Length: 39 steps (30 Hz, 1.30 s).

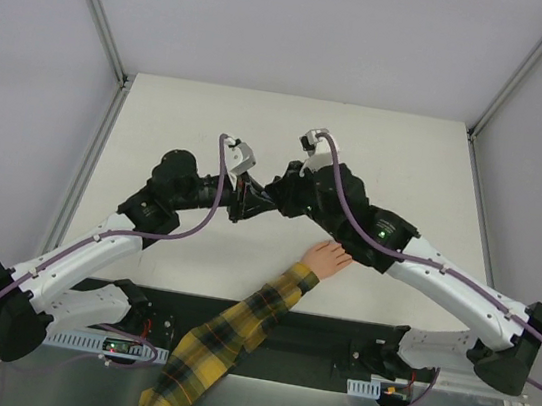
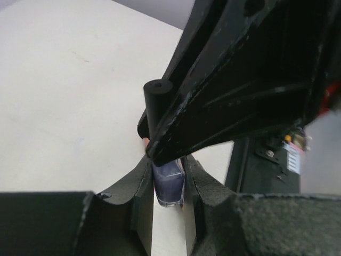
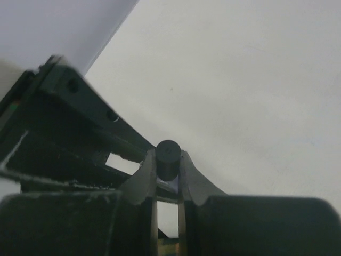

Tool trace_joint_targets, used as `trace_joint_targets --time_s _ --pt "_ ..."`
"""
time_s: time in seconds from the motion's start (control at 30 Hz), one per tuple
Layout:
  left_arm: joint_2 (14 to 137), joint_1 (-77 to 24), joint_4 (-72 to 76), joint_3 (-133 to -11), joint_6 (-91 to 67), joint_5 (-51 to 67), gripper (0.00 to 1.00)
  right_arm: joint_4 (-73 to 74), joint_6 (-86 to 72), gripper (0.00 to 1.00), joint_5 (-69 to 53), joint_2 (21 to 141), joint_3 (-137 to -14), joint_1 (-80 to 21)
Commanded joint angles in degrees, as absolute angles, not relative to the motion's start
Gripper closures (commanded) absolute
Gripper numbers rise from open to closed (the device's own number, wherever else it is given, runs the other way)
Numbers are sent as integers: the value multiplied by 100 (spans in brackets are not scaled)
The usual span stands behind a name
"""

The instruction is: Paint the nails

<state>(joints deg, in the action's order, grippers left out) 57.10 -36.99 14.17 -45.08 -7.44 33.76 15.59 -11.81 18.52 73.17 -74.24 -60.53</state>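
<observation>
Over the middle of the table my two grippers meet. My left gripper (image 2: pixel 168 162) (image 1: pixel 249 203) is shut on the glass body of a small purple bottle (image 2: pixel 169 185). My right gripper (image 3: pixel 167 160) (image 1: pixel 274 193) is shut on the bottle's dark round cap (image 3: pixel 168 158) (image 2: pixel 157 104), which stands above the left fingers. A small peach hand (image 1: pixel 327 258) in a yellow-and-black plaid sleeve (image 1: pixel 232 334) lies on the table nearer than the grippers, fingers pointing right. The nails at its fingertips are too small to make out.
My right arm's forearm (image 1: pixel 396 246) passes just past the hand's fingertips. The white tabletop (image 1: pixel 408 162) is bounded by grey walls and metal frame posts (image 1: pixel 97 7). Both arm bases sit on a black rail (image 1: pixel 310 355) at the near edge.
</observation>
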Motion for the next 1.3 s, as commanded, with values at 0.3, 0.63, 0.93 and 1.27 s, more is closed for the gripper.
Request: trace_joint_targets --time_s 0.3,0.63,0.93,1.27 --pt "6152 -3858 4009 -4711 -2382 7499 100 -1874 -1231 100 -5371 6461 -5739 -4061" --pt "5881 -3788 2155 -4869 -1047 5530 100 796 -695 40 -2161 6039 -6556 -4375" --pt "5678 -3771 1899 -4816 -818 4466 100 1740 -834 30 365 6134 -7329 -5440" --pt "5555 -3771 1696 -4816 -729 4008 100 2364 -1125 60 2021 6943 -8033 -6099"
